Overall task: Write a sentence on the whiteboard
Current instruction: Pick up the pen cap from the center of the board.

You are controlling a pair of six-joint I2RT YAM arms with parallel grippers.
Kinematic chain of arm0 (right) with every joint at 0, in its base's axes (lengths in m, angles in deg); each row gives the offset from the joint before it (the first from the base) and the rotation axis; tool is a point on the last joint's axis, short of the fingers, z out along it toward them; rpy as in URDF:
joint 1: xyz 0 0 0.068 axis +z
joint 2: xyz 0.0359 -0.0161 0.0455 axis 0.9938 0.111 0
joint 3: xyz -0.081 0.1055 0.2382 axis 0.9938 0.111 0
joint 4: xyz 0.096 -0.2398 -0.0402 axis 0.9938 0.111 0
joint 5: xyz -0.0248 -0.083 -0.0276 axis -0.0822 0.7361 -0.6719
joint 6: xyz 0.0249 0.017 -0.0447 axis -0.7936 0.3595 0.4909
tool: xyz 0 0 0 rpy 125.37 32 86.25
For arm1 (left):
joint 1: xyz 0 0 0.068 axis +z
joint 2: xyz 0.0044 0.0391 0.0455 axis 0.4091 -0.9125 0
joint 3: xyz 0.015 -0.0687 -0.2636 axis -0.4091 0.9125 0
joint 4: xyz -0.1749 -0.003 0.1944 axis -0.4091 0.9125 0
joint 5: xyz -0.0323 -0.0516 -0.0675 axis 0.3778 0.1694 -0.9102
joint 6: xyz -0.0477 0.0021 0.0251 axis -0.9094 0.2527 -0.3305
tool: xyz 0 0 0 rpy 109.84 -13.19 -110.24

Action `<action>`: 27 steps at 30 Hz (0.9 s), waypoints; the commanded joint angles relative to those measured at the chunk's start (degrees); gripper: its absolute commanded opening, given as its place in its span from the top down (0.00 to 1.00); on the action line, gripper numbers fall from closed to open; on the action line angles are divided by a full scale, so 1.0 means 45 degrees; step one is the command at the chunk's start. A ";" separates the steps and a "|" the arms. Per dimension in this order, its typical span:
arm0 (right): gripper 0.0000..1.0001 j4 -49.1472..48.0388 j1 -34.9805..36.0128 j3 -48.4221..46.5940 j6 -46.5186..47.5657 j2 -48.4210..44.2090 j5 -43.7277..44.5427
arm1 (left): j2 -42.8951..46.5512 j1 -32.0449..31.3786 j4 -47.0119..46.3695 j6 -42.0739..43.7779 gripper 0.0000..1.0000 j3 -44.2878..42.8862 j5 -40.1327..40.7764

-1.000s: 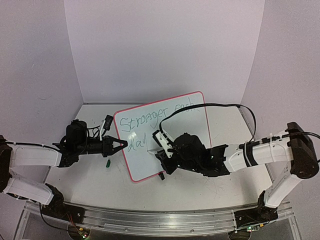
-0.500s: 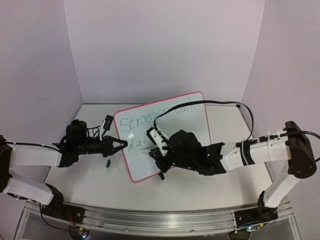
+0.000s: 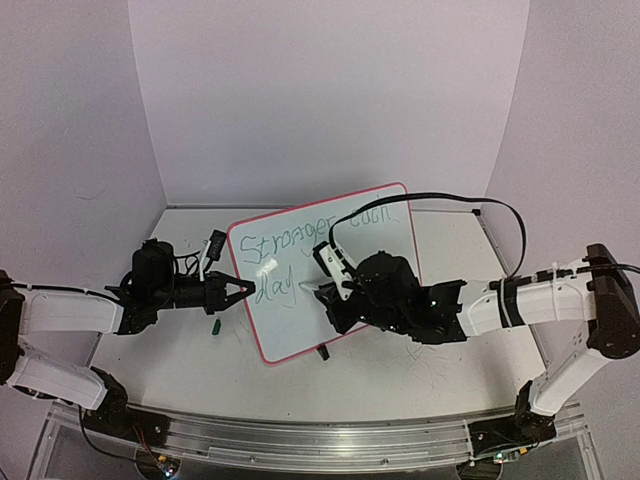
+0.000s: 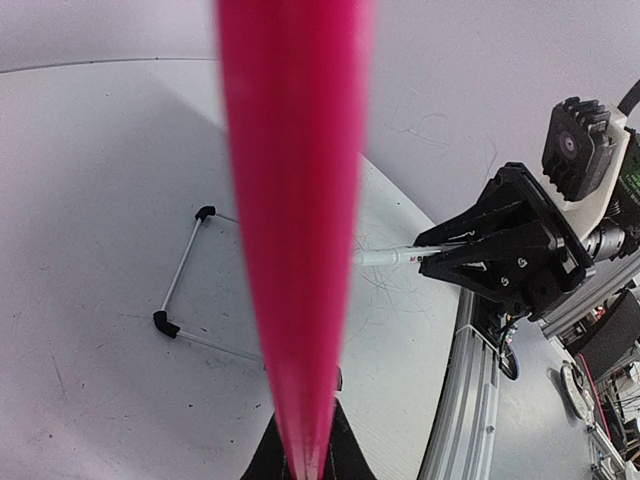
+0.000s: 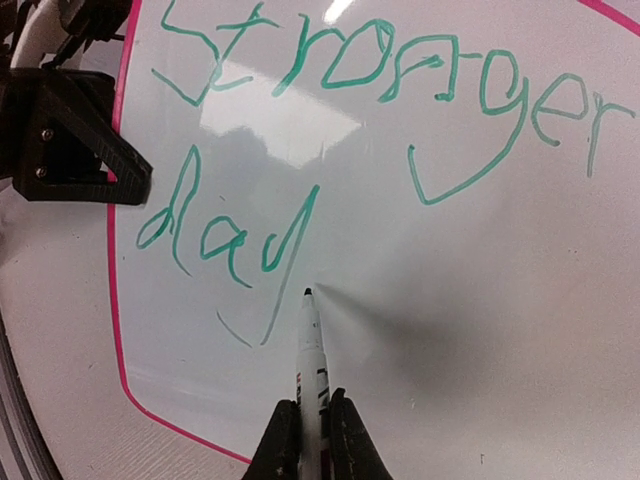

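Green sentence [image 5: 350,62]: "Stronger each day", two lines across the whiteboard [image 3: 385,255], centre of the top view.
Left gripper [image 3: 248,290]: clamped on the board's left rim.
Right gripper [image 5: 312,410]: pinching a marker [image 5: 310,350], tip beside "day".

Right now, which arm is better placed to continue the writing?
Right: the right fingers hold the marker, tip at the whiteboard beside the sentence. The left fingers only clamp its rim.

Glossy white, pink-rimmed whiteboard [image 3: 375,228] fills the desk's [image 3: 300,390] middle; small green object [image 3: 214,326] lies beside its left edge; open desk to its right.
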 commanded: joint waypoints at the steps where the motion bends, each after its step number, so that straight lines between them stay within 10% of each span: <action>1: 1.00 -0.0336 -0.0103 -0.0209 -0.0157 -0.0020 0.0384 | 0.0107 0.0073 0.0172 0.0857 1.00 -0.0115 0.0618; 19: 1.00 -0.1162 -0.0238 0.0278 0.0014 -0.2294 -0.0453 | -0.0032 0.0080 0.0171 0.0894 1.00 -0.0080 0.0909; 27: 1.00 -0.0067 -0.0509 0.0444 0.1067 -0.4850 0.2962 | 0.0118 0.0093 0.0232 0.0952 0.98 0.0017 0.1527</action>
